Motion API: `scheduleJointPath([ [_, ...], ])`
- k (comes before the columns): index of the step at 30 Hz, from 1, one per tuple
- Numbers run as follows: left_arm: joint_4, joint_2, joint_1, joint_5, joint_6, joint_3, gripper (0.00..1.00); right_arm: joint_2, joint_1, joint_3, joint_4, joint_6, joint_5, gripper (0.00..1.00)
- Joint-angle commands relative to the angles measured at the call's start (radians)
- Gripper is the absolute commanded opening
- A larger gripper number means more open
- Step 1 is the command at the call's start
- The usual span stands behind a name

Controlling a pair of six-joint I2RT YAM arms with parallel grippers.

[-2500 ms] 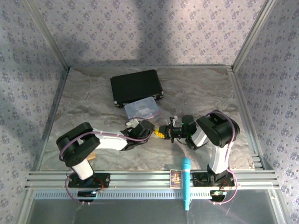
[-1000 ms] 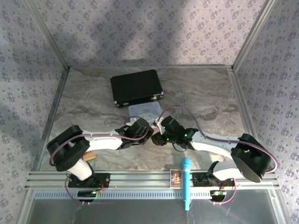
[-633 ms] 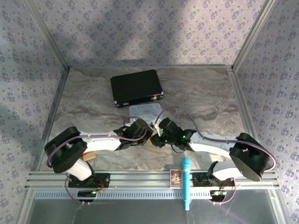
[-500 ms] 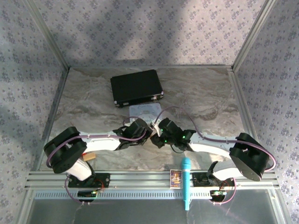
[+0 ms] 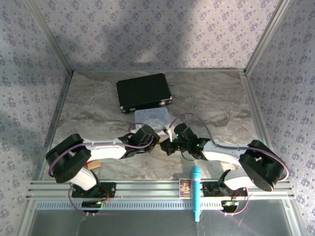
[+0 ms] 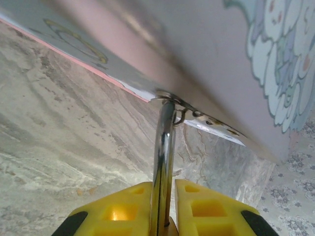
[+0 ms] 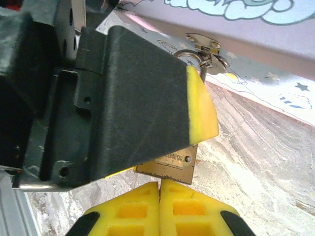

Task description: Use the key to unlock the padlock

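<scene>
I see the left pincer (image 5: 158,140) crowding the padlock (image 7: 170,167). The pastel tin (image 5: 150,117) and black case (image 5: 143,92) block behind, but the desk (image 5: 221,103) is bare on the right.

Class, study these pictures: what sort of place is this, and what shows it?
Probably a robot test cell: a left arm and a right arm bolted to an aluminium rail at the edge of a marble-look table, boxed in by patterned walls on metal framing.
</scene>
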Motion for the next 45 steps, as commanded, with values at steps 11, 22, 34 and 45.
scheduleJointPath([
  [11, 0.017, -0.084, -0.037, 0.066, -0.014, -0.025, 0.0, 0.015, -0.17, -0.064, 0.011, 0.132, -0.066, 0.13],
  [22, -0.046, -0.021, -0.039, 0.036, 0.015, -0.032, 0.0, -0.117, -0.145, -0.088, 0.003, 0.219, -0.067, 0.56],
  [34, -0.281, -0.006, -0.033, -0.013, 0.26, 0.014, 0.0, -0.202, -0.186, 0.188, -0.518, 0.231, 0.189, 0.99],
  [45, -0.606, 0.049, -0.028, -0.118, 0.525, 0.159, 0.09, 0.165, -0.153, 0.36, -0.48, 0.273, 0.23, 0.84],
])
